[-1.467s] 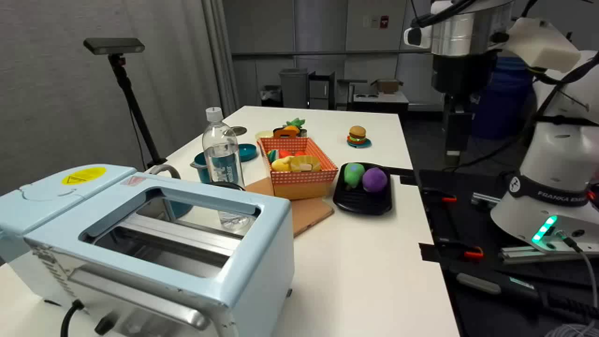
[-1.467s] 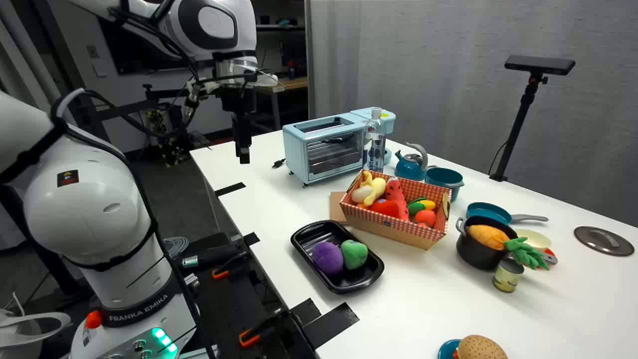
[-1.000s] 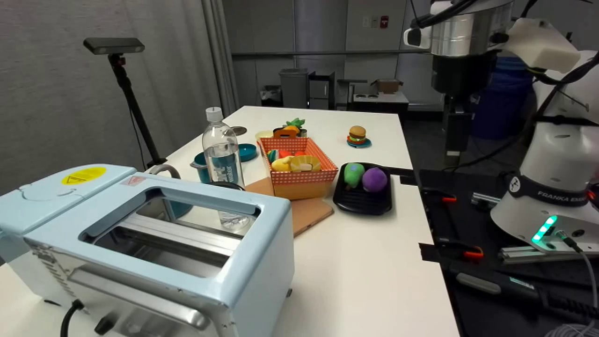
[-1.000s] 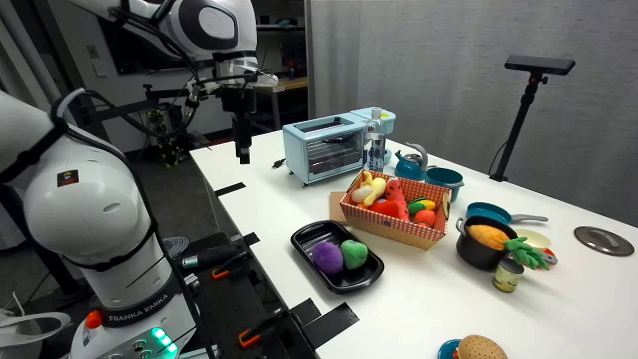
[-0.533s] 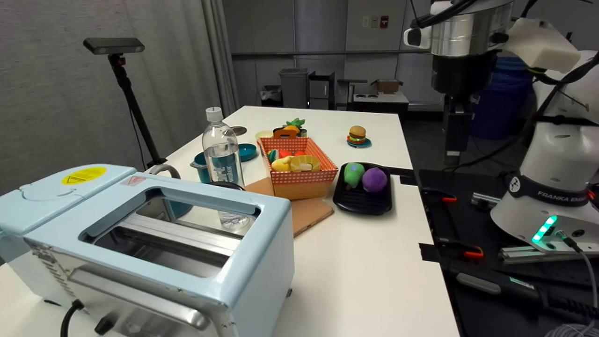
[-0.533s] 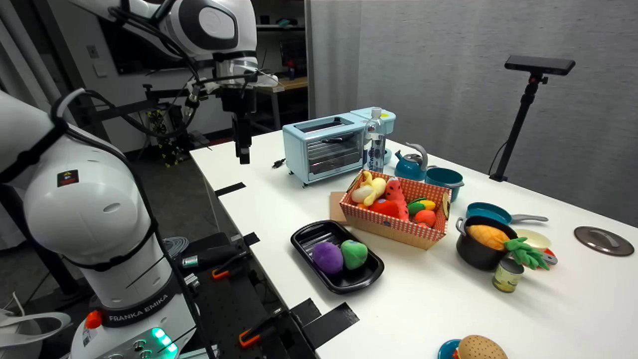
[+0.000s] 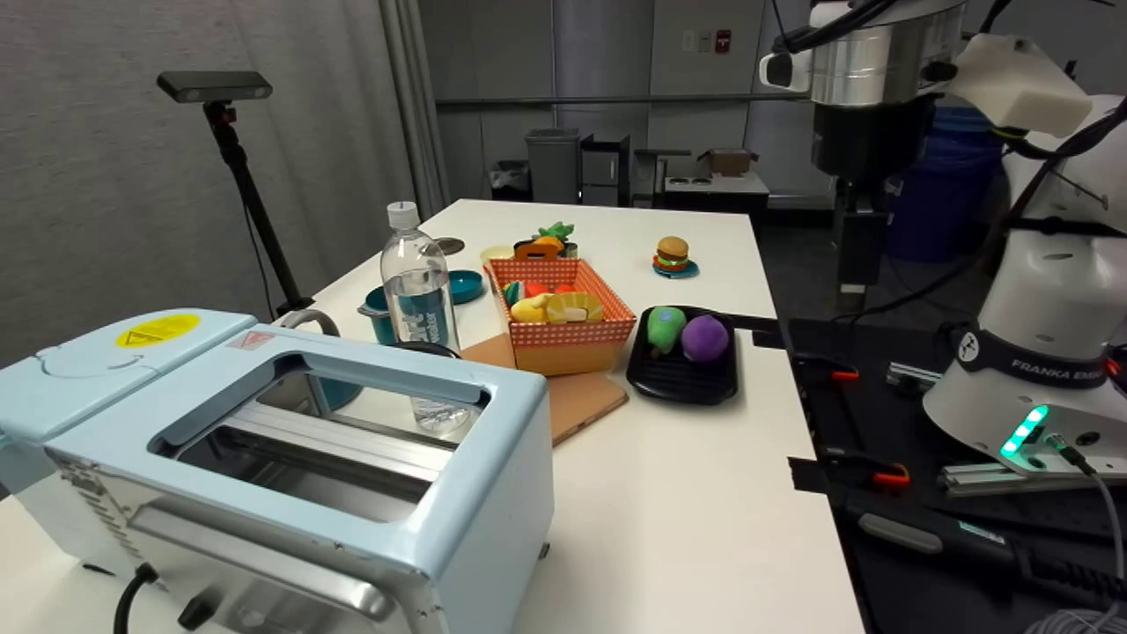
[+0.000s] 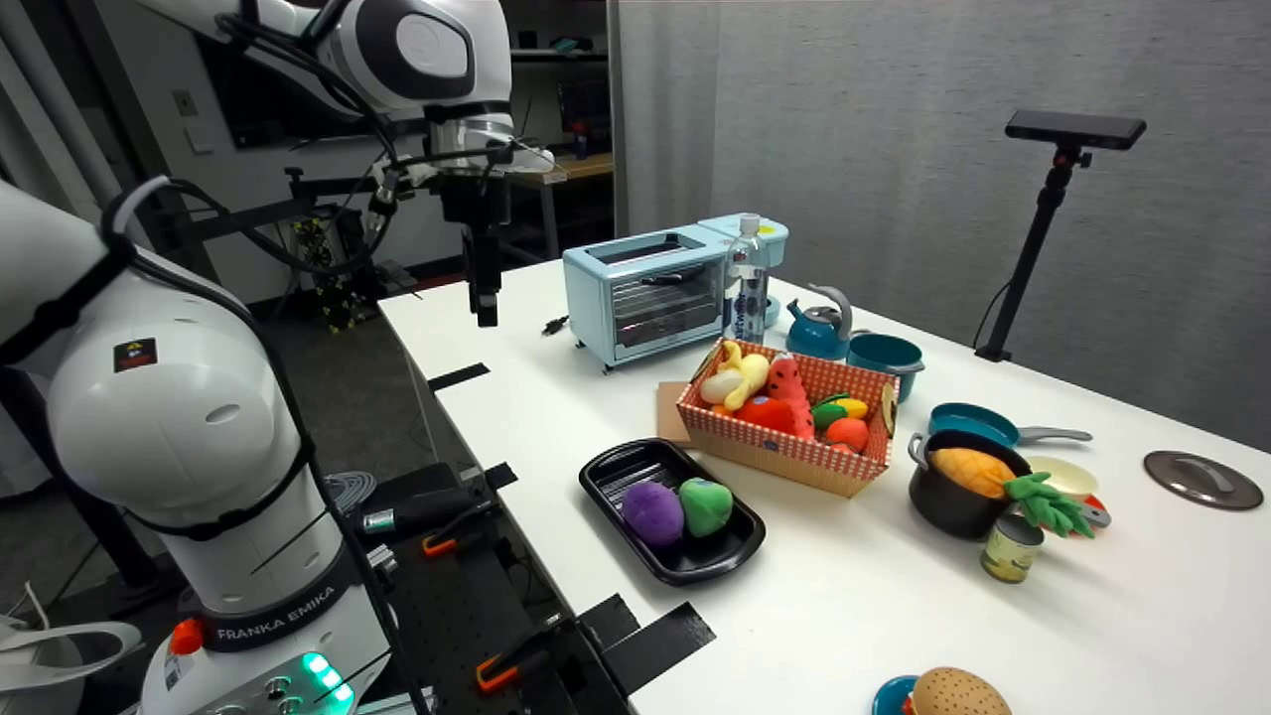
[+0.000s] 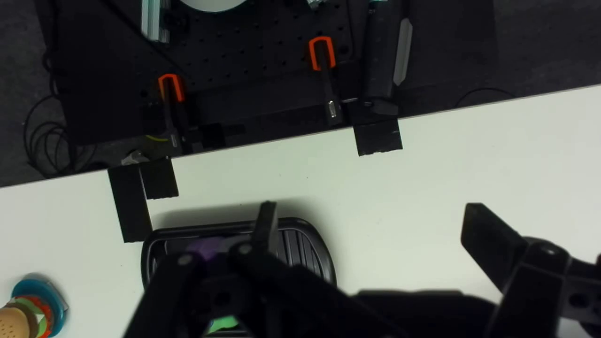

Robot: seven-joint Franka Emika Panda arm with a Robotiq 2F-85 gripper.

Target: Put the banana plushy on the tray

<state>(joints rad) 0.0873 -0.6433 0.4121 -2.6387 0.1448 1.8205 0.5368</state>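
Note:
The yellow banana plushy lies in the red-checked orange bin among other soft toys. A yellow toy that looks like it shows in the bin in an exterior view. The black tray stands beside the bin and holds a green toy and a purple toy. The tray's rim also shows in the wrist view, partly hidden by a finger. My gripper is open and empty, with its fingers wide apart. In an exterior view the gripper hangs high above the table's edge, apart from tray and bin.
A wooden board lies under the bin. A blue toaster oven and a tall water bottle stand beside it. A black pot, a can, a teal pan and a toy burger are on the table.

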